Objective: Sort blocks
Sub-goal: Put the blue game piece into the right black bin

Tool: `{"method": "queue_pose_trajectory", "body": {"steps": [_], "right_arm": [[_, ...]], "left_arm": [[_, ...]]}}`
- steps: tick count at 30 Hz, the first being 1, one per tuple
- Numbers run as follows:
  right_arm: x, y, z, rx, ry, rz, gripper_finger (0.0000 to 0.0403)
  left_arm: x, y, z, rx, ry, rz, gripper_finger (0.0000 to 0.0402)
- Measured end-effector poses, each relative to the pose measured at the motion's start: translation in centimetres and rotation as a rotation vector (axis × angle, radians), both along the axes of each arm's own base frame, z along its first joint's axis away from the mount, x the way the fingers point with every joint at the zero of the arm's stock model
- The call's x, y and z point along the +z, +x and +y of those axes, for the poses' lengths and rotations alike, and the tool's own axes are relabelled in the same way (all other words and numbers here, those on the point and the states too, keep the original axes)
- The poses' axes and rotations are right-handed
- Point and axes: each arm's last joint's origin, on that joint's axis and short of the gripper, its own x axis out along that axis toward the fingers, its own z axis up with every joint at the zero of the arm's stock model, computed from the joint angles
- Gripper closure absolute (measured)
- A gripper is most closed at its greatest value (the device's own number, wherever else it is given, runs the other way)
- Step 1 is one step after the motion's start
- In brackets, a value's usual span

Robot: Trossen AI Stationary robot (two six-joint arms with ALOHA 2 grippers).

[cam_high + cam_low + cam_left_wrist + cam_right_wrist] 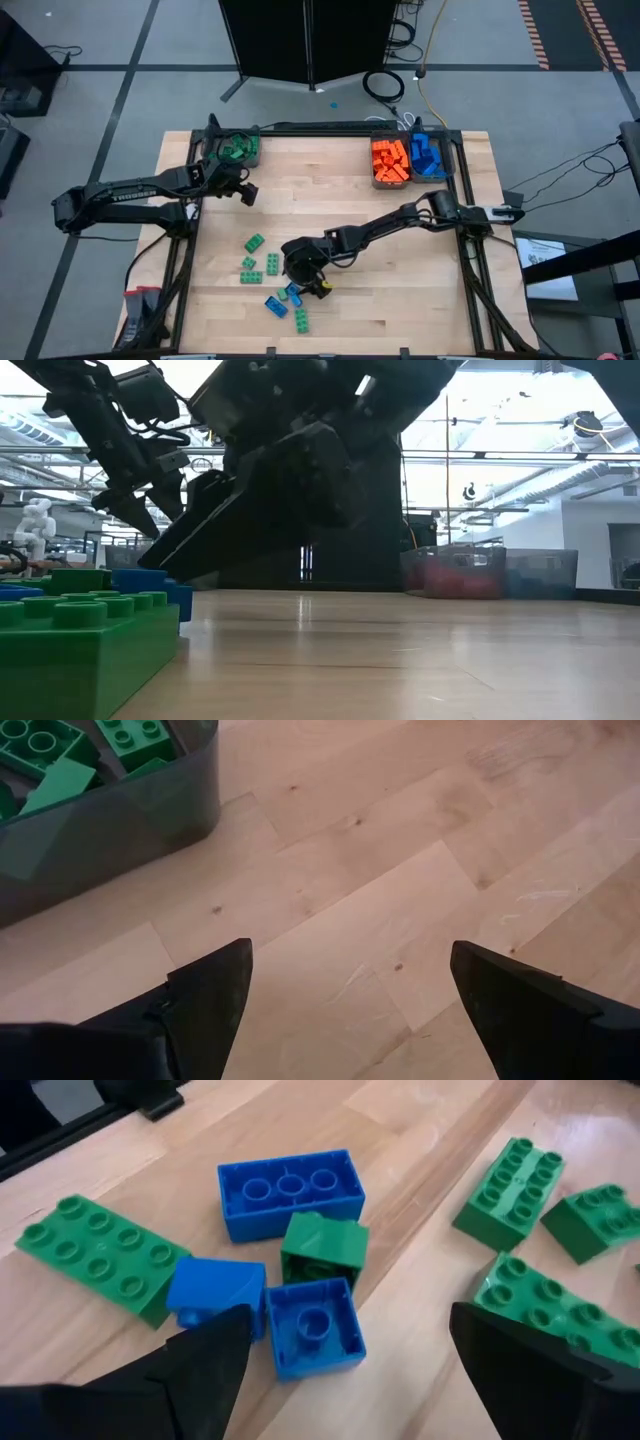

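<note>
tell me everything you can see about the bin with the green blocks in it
The green-block bin is a small dark grey, translucent-looking plastic tub with rounded corners, standing upright at the table's far left corner. It holds a loose heap of green blocks, some studs up, others tipped. In the left wrist view its wall rests on the bare wood. The open left gripper hovers just beside it, not touching; nothing else touches it.
</note>
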Motion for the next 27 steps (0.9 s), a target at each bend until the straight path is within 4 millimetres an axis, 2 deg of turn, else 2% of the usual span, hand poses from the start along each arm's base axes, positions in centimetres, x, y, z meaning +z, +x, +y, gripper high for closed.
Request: {"method": "queue_pose_trajectory", "body": {"steps": [7, 11, 14, 19, 27], "right_arm": [[-1.8, 0.0, 0.0, -0.029, 0.021, 0.068, 0.0067], [-1.9, 0.0, 0.0, -0.028, 0.016, 0.063, 0.0068], [-1.9, 0.0, 0.0, -0.036, 0.009, 0.06, 0.0085], [-1.8, 0.0, 0.0, -0.034, 0.008, 0.055, 0.0157], [-1.8, 0.1, 0.0, -0.029, 0.014, 0.051, 0.0318]], "left_arm": [[0.0, 0.0, 0.0, 0.0, 0.001, -0.001, 0.0059], [0.0, 0.0, 0.0, -0.001, 0.002, -0.001, 0.0059], [0.0, 0.0, 0.0, -0.002, 0.003, 0.0, 0.0059], [0.0, 0.0, 0.0, 0.0, 0.01, 0.003, 0.0059], [0.0, 0.0, 0.0, 0.001, 0.016, 0.006, 0.0059]]}}
